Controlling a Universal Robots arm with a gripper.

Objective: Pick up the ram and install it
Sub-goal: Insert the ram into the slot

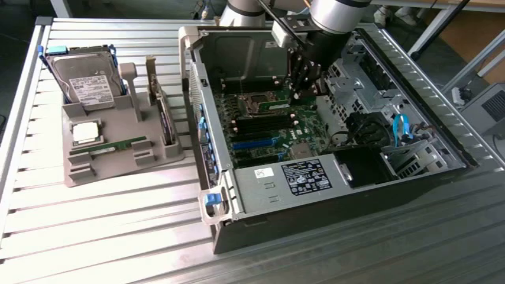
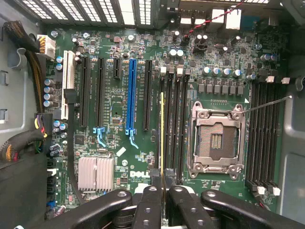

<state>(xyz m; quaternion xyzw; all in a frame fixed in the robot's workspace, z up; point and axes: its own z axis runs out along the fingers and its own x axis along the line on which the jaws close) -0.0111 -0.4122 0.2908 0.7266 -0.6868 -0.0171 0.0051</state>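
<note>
The claw (image 2: 162, 183) was down inside the open computer case (image 1: 442, 133); in the wrist view its two black fingers (image 2: 151, 200) were clamped on the ram (image 2: 162, 138), which was seen edge-on as a thin yellowish line running along the row of black memory slots (image 2: 175, 124) beside the empty processor socket (image 2: 217, 138); whether the stick was already seated in a slot or just over it I could not tell. That same view laid out the motherboard (image 2: 114, 67) plainly: a long blue slot (image 2: 131, 95), a ribbed silver heatsink (image 2: 96, 172), a second bank of black slots (image 2: 264, 133) on the socket's far side.

From the exterior view the arm (image 1: 335, 18) came down from twelve o'clock over the case, and the ram itself showed as a green stick jutting out to the left of the claw; that view added what the wrist camera missed: the slatted metal tabletop (image 1: 103, 236), and at nine o'clock from the case a grey parts holder (image 1: 118, 139) carrying a hard drive (image 1: 87, 77), a square silver processor (image 1: 85, 131) and another green stick (image 1: 110, 146) lying flat.
</note>
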